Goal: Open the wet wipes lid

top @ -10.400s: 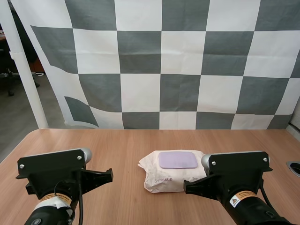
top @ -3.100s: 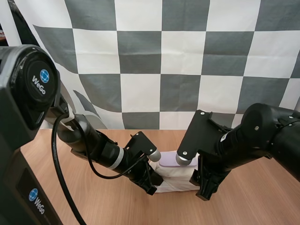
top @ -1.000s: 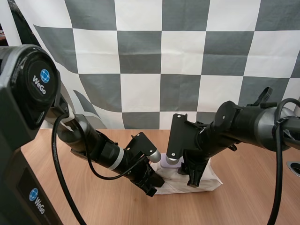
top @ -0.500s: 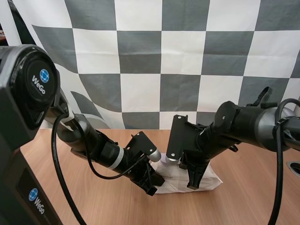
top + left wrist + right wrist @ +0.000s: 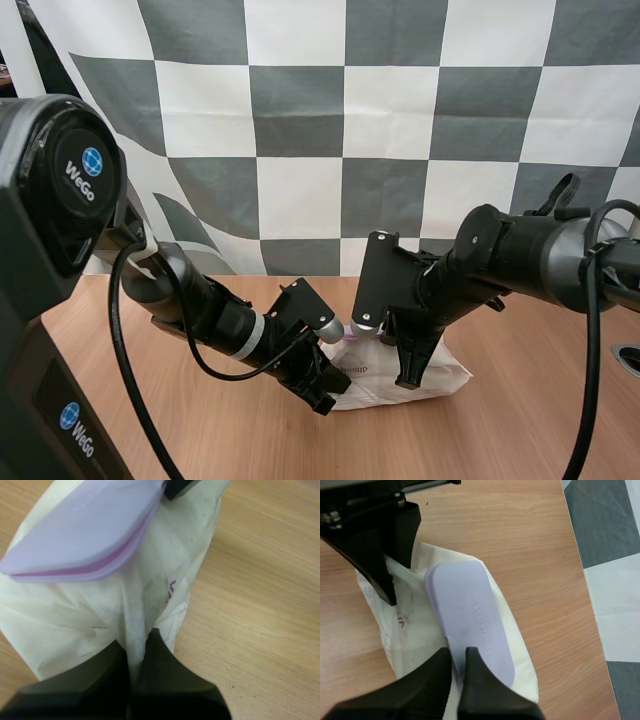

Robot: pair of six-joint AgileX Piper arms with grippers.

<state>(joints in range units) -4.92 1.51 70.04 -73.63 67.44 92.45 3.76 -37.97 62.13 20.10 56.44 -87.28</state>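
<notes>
A white pack of wet wipes point(image 5: 440, 378) lies on the table, its lilac lid point(image 5: 470, 610) on top. My left gripper point(image 5: 134, 655) is shut on a fold of the pack's point(image 5: 75, 615) wrapper at its left end, and in the high view it point(image 5: 325, 390) is low at that end. My right gripper point(image 5: 458, 672) is shut on the near edge of the lid. From the left wrist the lid point(image 5: 85, 530) shows a dark seam under its edge. In the high view the right gripper point(image 5: 405, 375) points down over the pack's middle.
The wooden table point(image 5: 520, 430) runs bare to the front and right of the pack. Both arms crowd in over the pack from either side. A dark round fitting point(image 5: 628, 357) sits at the table's right edge.
Over the last second my right gripper has risen a little and drawn back with the lid's edge, and the pack has shifted slightly under it. My left gripper has stayed in place.
</notes>
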